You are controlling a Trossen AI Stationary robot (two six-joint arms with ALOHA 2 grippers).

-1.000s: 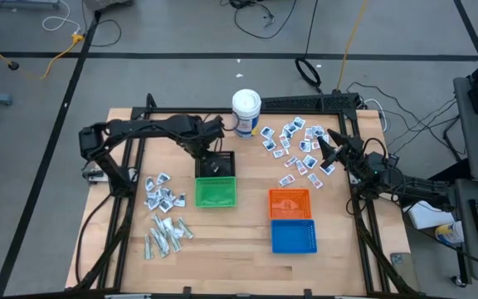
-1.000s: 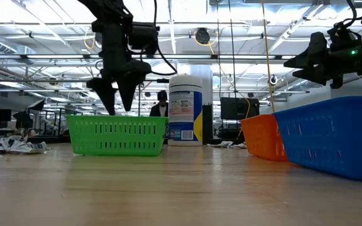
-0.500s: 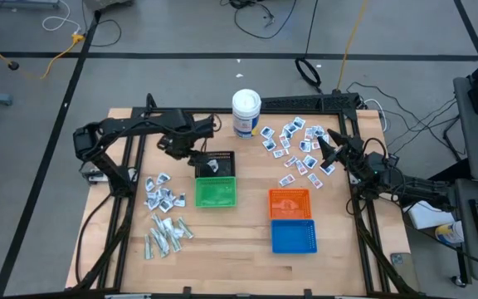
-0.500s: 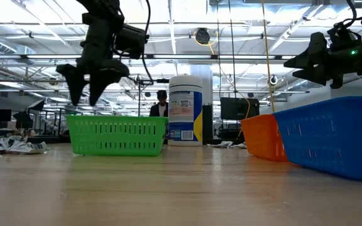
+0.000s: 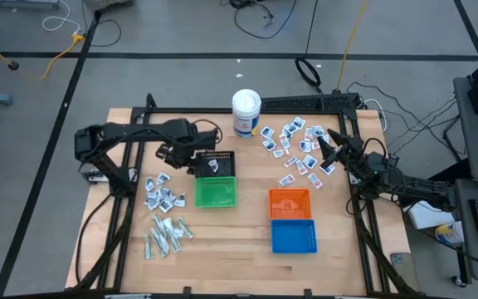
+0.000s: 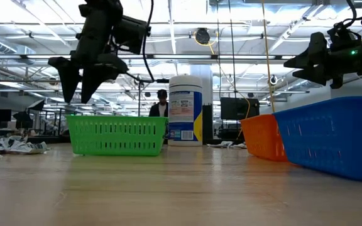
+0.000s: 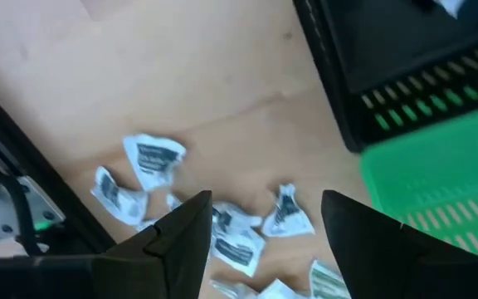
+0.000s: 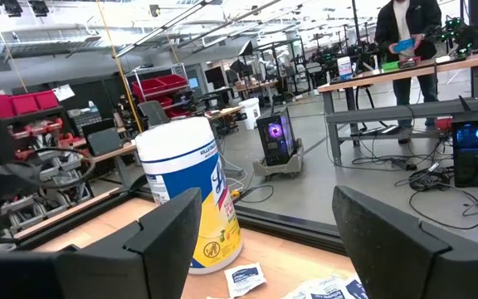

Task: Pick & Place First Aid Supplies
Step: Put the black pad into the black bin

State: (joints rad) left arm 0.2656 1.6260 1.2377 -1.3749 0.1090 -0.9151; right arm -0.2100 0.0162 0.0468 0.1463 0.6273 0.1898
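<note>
The first aid supplies lie in three heaps: white squares and narrow strips at the left, and a wider scatter of squares at the far right. My left gripper hangs open above the bare wood between the black basket and the left squares, pointing down, with nothing between its fingers. Its wrist view shows several packets on the table below the gripper. My right gripper waits open and level over the right scatter.
A green basket adjoins the black one on its near side. Orange and blue baskets stand right of centre. A white canister stands at the far edge. A small white piece lies in the black basket.
My left gripper has swung from above the black basket toward the table's left edge, turning about its own axis as it went. It now hangs over the wood beside the left heap of squares. The right arm has kept still.
</note>
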